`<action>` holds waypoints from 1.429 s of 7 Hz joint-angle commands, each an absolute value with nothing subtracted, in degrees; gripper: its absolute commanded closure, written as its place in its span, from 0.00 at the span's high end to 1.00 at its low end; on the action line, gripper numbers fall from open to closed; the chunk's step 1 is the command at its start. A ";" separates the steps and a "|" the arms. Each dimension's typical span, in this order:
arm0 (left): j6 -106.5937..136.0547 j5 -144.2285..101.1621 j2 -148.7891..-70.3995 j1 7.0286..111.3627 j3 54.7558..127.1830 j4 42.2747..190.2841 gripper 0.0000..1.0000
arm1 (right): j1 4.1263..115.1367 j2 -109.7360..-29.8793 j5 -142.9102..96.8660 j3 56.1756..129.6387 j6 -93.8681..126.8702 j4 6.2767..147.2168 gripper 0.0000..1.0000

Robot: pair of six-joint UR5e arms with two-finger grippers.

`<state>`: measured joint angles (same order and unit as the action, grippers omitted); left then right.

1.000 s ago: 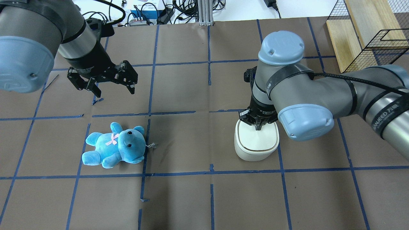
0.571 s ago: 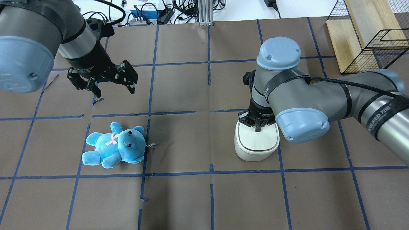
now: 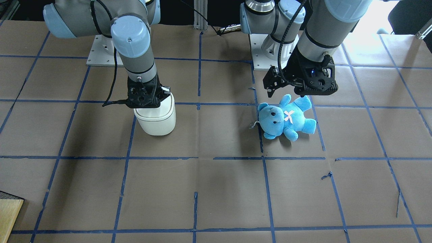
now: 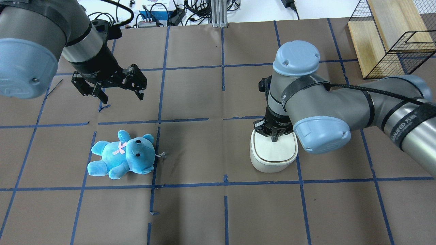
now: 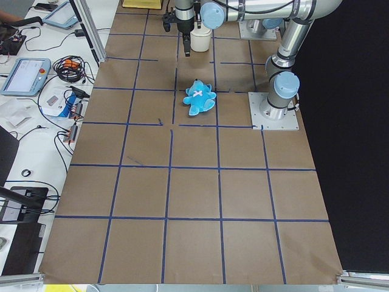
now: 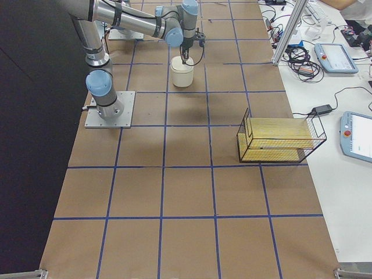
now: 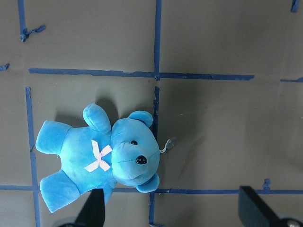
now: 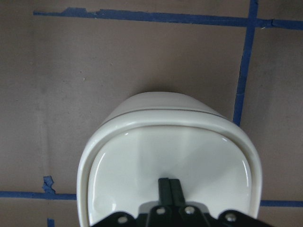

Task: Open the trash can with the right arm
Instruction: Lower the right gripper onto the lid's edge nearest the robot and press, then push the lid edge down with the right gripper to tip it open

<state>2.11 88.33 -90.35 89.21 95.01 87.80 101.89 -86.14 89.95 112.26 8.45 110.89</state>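
The white trash can [image 4: 272, 157] stands on the brown table right of the middle, its lid closed; it also shows in the front view [image 3: 157, 122] and the right wrist view [image 8: 142, 137]. My right gripper [image 4: 274, 136] is shut and points straight down. Its joined fingertips [image 8: 169, 185] rest on the lid near its middle. In the front view the right gripper [image 3: 145, 104] hides the back of the lid. My left gripper [image 4: 122, 97] is open and empty, hovering above the table behind the teddy.
A blue teddy [image 4: 122, 156] lies on the table's left half, also in the left wrist view [image 7: 102, 156]. A black wire basket with wooden boards [image 4: 391, 37] stands at the far right. Cables and boxes [image 4: 160, 13] lie beyond the far edge.
The right arm's wrist and elbow have shifted slightly, with the shut fingertips staying on the lid. The lid is still closed. The left arm and the teddy have not moved.
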 commanded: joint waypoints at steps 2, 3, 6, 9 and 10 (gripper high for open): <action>2.11 88.33 -90.35 89.21 95.01 87.80 1.00 | 101.95 -86.04 90.00 112.33 8.44 111.01 0.09; 2.11 88.33 -90.35 89.21 95.01 87.80 1.00 | 101.95 -86.04 90.00 112.41 8.44 110.92 0.09; 2.11 88.33 -90.35 89.21 95.01 87.80 1.00 | 101.95 -86.04 90.26 112.77 8.26 111.27 0.09; 2.11 88.33 -90.35 89.21 95.01 87.80 1.00 | 101.52 -90.24 90.18 108.48 7.91 104.12 0.30; 2.11 88.33 -90.35 89.21 95.01 87.80 1.00 | 101.43 -92.26 90.52 106.37 6.60 101.45 0.96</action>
<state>2.11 88.33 -90.35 89.21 95.01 87.80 101.59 -89.88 90.26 108.89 7.64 105.60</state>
